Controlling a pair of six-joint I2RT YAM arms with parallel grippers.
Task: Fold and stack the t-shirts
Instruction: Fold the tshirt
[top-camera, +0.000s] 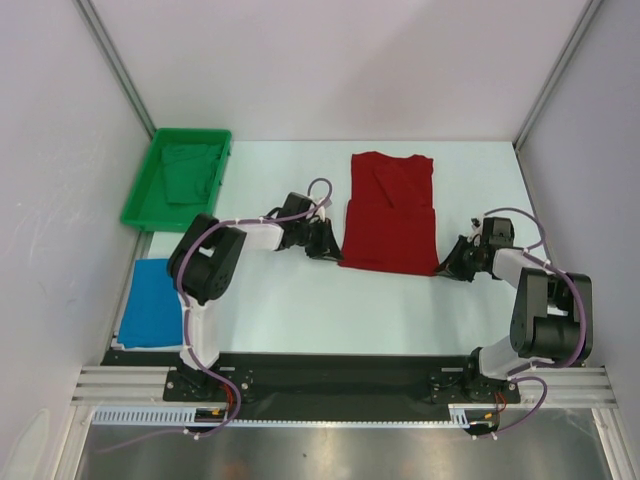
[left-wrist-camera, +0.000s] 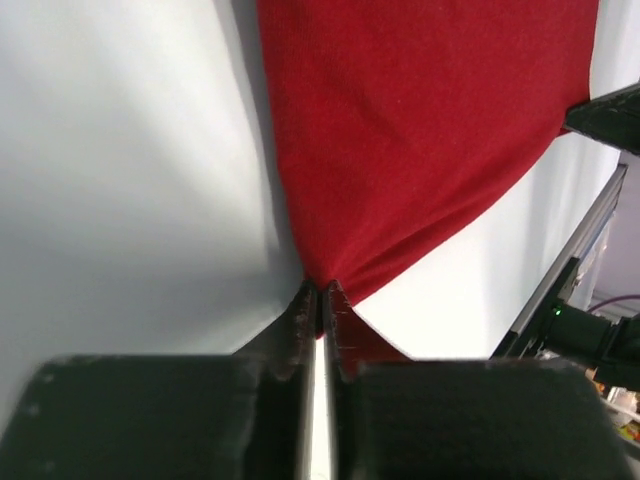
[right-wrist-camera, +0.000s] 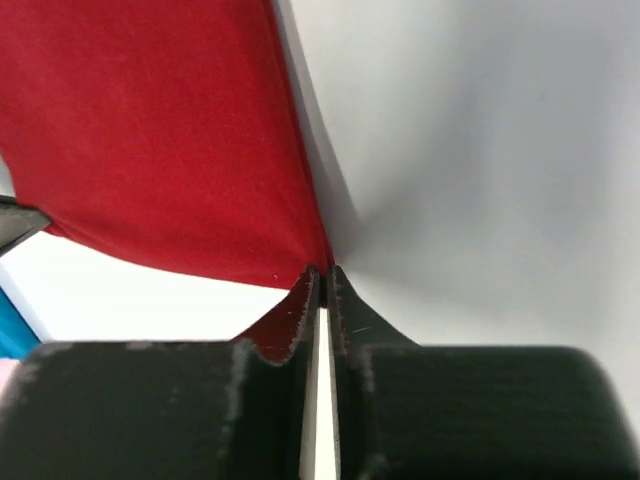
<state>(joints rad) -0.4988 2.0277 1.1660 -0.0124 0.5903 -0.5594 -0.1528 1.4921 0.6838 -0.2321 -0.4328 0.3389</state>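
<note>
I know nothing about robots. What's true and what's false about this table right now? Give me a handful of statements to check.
1. Both pairs of jaws are shut on the red shirt's near corners. True.
2. The blue shirt lies on top of the red shirt. False: it lies apart from it, at the table's near left edge.
3. The green tray holds a green cloth. True.
4. The green tray sits at the far right corner. False: it sits at the far left.
</note>
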